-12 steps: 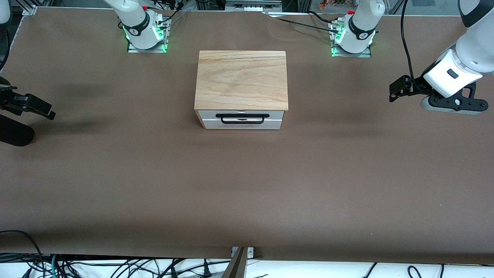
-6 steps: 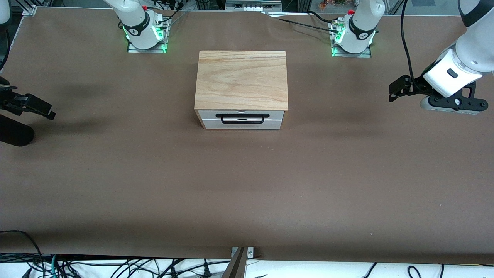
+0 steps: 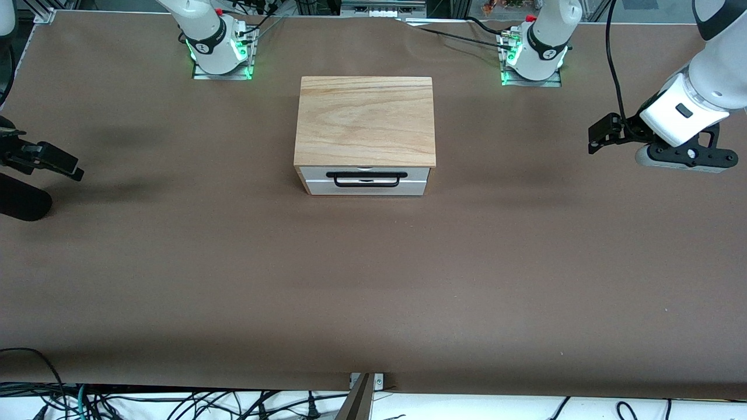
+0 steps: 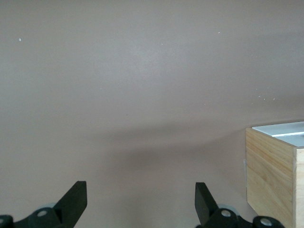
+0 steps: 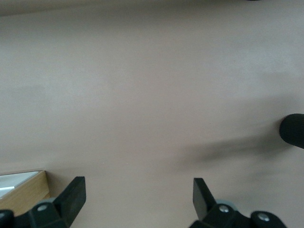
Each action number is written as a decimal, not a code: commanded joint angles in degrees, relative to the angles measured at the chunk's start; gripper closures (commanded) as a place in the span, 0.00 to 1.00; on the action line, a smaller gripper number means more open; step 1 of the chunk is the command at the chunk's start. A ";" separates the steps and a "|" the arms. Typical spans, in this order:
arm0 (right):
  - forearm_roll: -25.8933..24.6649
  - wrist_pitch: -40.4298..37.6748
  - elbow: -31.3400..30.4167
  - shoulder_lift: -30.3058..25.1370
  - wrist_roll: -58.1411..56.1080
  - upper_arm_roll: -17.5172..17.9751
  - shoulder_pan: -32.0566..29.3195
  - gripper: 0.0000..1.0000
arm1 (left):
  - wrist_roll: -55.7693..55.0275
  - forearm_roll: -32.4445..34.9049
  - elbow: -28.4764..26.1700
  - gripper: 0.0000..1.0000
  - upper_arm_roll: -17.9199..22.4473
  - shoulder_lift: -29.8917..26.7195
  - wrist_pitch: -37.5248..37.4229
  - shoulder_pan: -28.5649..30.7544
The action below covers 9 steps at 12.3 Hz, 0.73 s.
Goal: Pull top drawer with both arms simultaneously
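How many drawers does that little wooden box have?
2 show: an upper and a lower drawer, shut, in the cabinet mid-table, facing the front camera. The lower drawer can be seen from this angle.

The left arm (image 3: pixel 697 87) rises from its base at the top of the front view, runs out past the picture's edge and comes back in at the left arm's end of the table, its white forearm sloping down to the wrist. The left gripper (image 3: pixel 601 135) hangs over bare table there, pointing straight down, its fingers (image 4: pixel 71 199) spread wide with nothing between them. The right arm (image 3: pixel 201 29) leaves its base likewise, and only its hand shows at the right arm's end. The right gripper (image 3: pixel 73 169) hangs over bare table, pointing straight down, its fingers (image 5: pixel 71 194) wide apart and holding nothing.
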 commanded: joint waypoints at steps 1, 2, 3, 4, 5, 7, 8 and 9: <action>-0.66 -0.66 1.14 0.80 -0.34 0.45 -0.47 0.00 | -0.47 1.90 1.93 0.00 -0.47 0.84 -1.34 -0.04; -0.74 -0.83 1.22 2.28 -0.34 0.54 -0.30 0.00 | -0.47 1.81 1.93 0.00 -0.47 0.93 -1.34 -0.13; -0.74 -0.57 1.14 2.47 0.27 0.63 -0.12 0.00 | -0.47 1.29 1.93 0.00 -0.47 0.93 -1.42 -0.13; -0.66 -0.57 1.05 3.61 0.28 0.63 0.84 0.00 | -0.56 1.02 1.93 0.00 -0.47 1.02 -1.42 -0.13; -0.31 -0.57 1.13 5.10 0.54 0.63 2.24 0.00 | -0.47 0.84 1.93 0.00 -0.56 1.28 -2.03 -0.13; 1.18 -0.48 0.96 7.99 0.19 0.63 4.35 0.00 | -0.38 -3.35 2.02 0.00 -0.56 1.55 -5.11 -0.30; 4.84 -0.48 0.96 8.80 0.19 0.63 5.15 0.00 | -0.38 -5.55 1.93 0.00 -0.56 1.90 -5.20 -0.30; 9.75 -0.40 1.05 10.28 0.62 0.63 5.68 0.00 | -0.38 -7.75 2.02 0.00 -0.56 2.60 -5.20 -0.48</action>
